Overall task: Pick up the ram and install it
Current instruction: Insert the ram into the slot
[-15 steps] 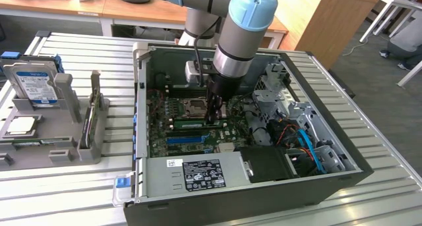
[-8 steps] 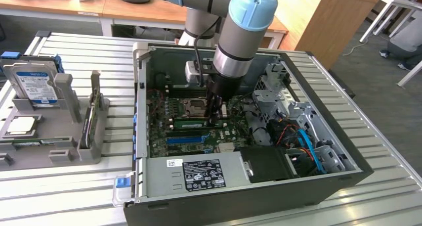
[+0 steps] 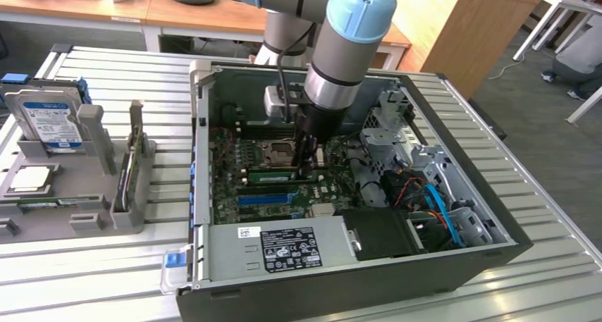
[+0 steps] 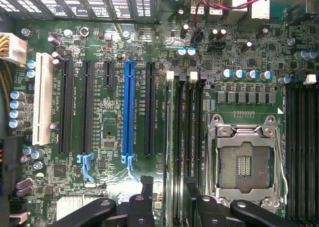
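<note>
The ram (image 4: 174, 137) stands on its edge in a memory slot of the motherboard (image 4: 109, 132), between the blue expansion slot (image 4: 129, 107) and the open processor socket (image 4: 244, 162). In the exterior view it shows as a green strip (image 3: 271, 175) low inside the computer case (image 3: 357, 280), just beside the tool. The gripper (image 4: 168, 187) hangs over one end of the ram with its jaws spread wide. One dark finger is on each side of the stick, and the gripper has hold of nothing.

I judge the main danger to be a ram that is only half seated. If it sits crooked, or if the white latch (image 4: 170, 76) at its end is not closed on it, it can lean or come loose. A second danger is the fingers. They are very near the ram's sides, so a slanted movement of the arm could catch the stick and pull it out of the slot. The socket is also close to one finger, and its bare contacts are easy to damage.

The end of the ram under the gripper is covered, together with the latch there. I cannot tell how deep the lower edge sits in the slot. In the exterior view the arm (image 3: 329, 75) hides part of the slots, and I cannot tell whether the neighbouring slots are filled.
</note>
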Available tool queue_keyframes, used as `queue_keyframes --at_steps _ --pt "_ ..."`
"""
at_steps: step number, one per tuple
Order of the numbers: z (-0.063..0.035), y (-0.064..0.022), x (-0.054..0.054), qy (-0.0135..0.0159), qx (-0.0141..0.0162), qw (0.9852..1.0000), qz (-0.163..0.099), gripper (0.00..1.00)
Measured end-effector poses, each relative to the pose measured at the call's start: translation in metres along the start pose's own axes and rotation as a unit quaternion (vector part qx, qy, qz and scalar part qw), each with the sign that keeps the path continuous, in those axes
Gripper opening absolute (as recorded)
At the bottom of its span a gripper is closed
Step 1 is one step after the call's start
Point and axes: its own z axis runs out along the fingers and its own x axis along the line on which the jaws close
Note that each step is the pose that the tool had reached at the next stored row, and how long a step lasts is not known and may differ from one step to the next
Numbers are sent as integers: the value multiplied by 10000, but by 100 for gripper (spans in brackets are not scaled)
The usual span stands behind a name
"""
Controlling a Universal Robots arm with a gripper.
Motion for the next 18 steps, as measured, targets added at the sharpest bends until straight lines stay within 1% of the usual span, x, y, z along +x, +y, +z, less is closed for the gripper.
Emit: queue_keyframes --at_steps 6,13,18 --pt "-20 1 0 1 0 10000 -13 38" --pt "-153 7 -4 1 -1 10000 -24 38" --pt "-176 8 -4 1 -1 10000 -25 38"
